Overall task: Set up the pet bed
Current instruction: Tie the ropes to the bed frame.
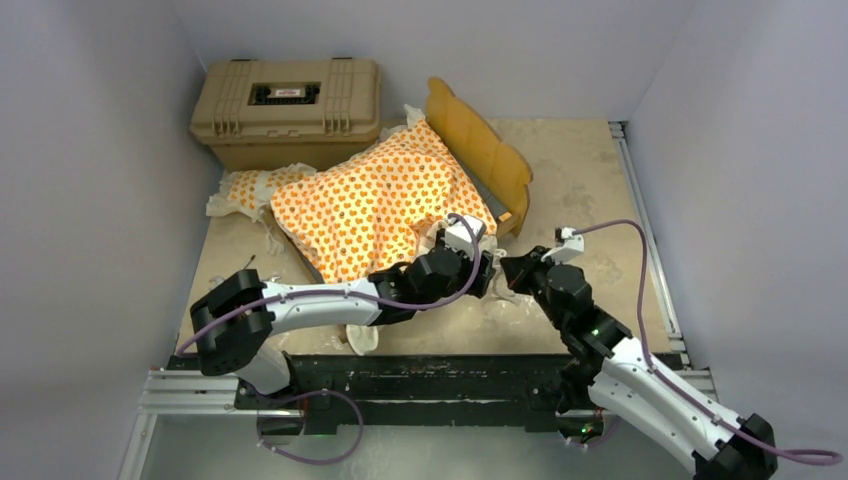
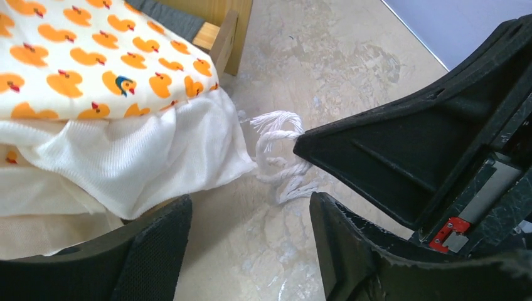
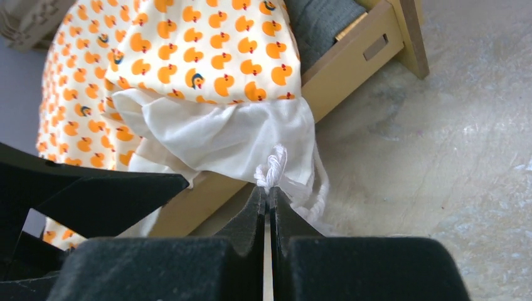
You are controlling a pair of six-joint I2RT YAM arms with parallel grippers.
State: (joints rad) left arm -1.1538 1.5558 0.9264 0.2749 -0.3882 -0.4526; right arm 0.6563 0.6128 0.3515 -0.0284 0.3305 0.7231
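Mattress cushion [image 1: 370, 205] lies askew over frame [image 1: 480, 150], not seated; pillow [image 1: 250, 188] loose far left. Right fingers [image 3: 248, 219] pinch cushion's near tassel [image 3: 273, 166]; left fingers [image 2: 157, 251] spread, empty.

Probably a robotics lab cell: plain grey walls [image 1: 90, 120], aluminium rails [image 1: 185, 392], beige tabletop [image 1: 590, 180].

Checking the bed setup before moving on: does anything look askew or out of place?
Yes: the mattress cushion lies crooked, hanging off the wooden frame onto the table, leaving the grey base bare at one corner.
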